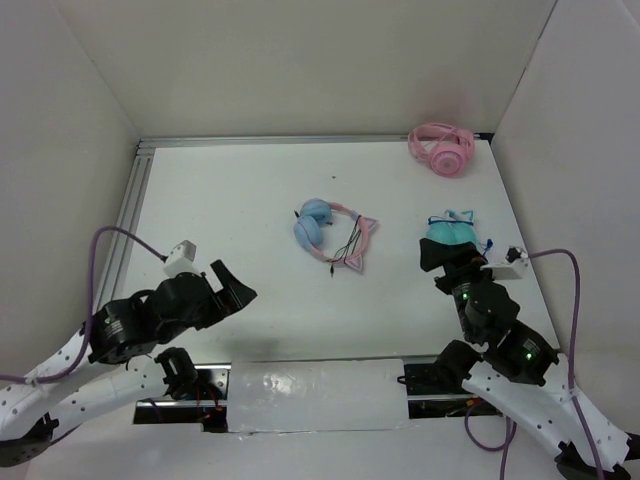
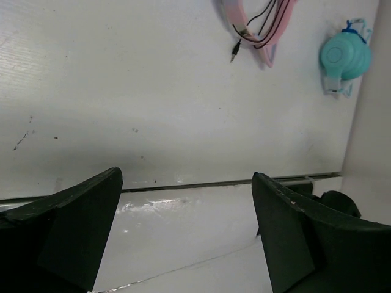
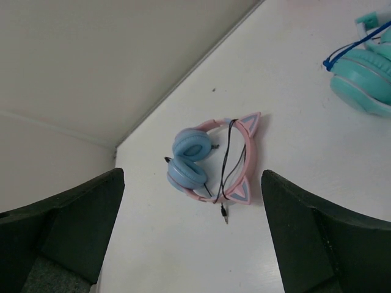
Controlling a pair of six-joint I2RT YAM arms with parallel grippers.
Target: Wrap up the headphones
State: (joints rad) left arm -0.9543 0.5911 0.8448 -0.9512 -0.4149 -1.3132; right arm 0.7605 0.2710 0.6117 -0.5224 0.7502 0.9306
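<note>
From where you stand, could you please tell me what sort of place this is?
Likely a robot test cell: a white table boxed by blank walls, left arm and right arm mounted at its near edge, cat-ear headphones laid out mid-table.

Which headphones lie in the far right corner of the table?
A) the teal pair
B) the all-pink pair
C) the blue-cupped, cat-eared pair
B: the all-pink pair sits by the far right corner; the teal pair and the cat-eared pair lie nearer the arms.

White table [image 1: 230, 210], plain white walls [image 1: 300, 60]
</note>
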